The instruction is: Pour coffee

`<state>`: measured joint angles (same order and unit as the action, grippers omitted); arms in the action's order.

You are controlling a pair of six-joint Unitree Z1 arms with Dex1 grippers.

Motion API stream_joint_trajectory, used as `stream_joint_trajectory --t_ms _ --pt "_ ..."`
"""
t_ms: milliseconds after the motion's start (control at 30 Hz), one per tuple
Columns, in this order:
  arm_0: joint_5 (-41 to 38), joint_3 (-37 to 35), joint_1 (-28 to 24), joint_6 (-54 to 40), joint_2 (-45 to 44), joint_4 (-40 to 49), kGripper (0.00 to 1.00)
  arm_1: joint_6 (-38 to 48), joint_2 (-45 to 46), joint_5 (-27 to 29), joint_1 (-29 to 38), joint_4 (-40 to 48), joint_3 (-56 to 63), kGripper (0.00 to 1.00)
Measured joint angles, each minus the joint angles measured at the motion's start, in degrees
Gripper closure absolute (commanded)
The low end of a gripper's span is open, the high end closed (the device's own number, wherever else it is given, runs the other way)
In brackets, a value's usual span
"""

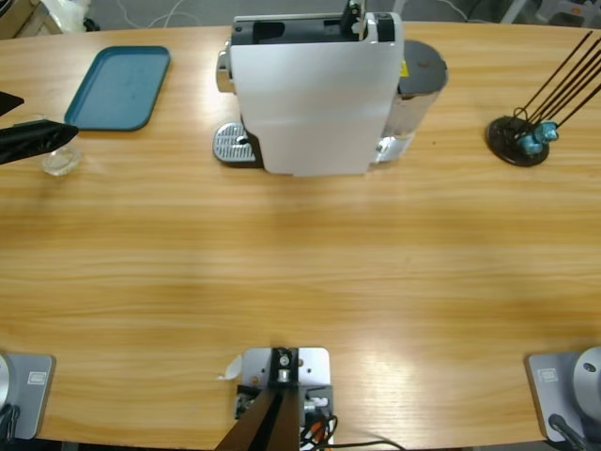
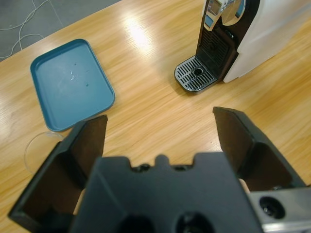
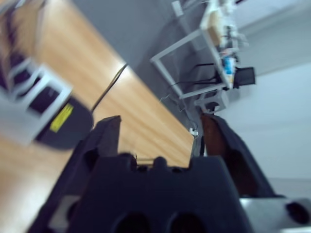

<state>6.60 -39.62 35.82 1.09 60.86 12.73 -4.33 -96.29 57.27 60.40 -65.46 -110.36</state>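
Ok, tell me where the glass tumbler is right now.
In the high view the glass tumbler stands near the table's left edge, just below the blue tray, with the left hand over it.

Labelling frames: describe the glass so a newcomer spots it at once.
Start at the big white coffee machine at the table's far edge, then go along that edge to the blue tray. The glass stands just off the tray's near corner, under the left gripper. It is the only clear thing there.

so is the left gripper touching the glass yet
Cannot tell. In the high view the left gripper overlaps the glass; in the left wrist view its open jaws hide most of the glass, showing neither contact nor gap.
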Motion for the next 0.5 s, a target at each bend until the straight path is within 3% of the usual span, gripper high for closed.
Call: stream_joint_trajectory --t_ms 133,267,367,500 --pt "0.0 0.0 0.0 0.0 0.0 0.0 0.055 6.1 2.8 1.3 0.0 10.5 1.9 1.000" --pt "0.0 0.0 0.0 0.0 0.0 0.0 0.055 10.5 6.1 -4.2 0.0 19.9 5.4 1.000" --pt "0.0 0.0 0.0 0.0 0.0 0.0 0.055 13.6 9.1 -8.7 0.0 27.8 12.5 1.000" --pt "0.0 0.0 0.1 0.0 0.0 -0.1 0.055 15.1 12.3 -9.9 0.0 41.1 27.3 1.000"
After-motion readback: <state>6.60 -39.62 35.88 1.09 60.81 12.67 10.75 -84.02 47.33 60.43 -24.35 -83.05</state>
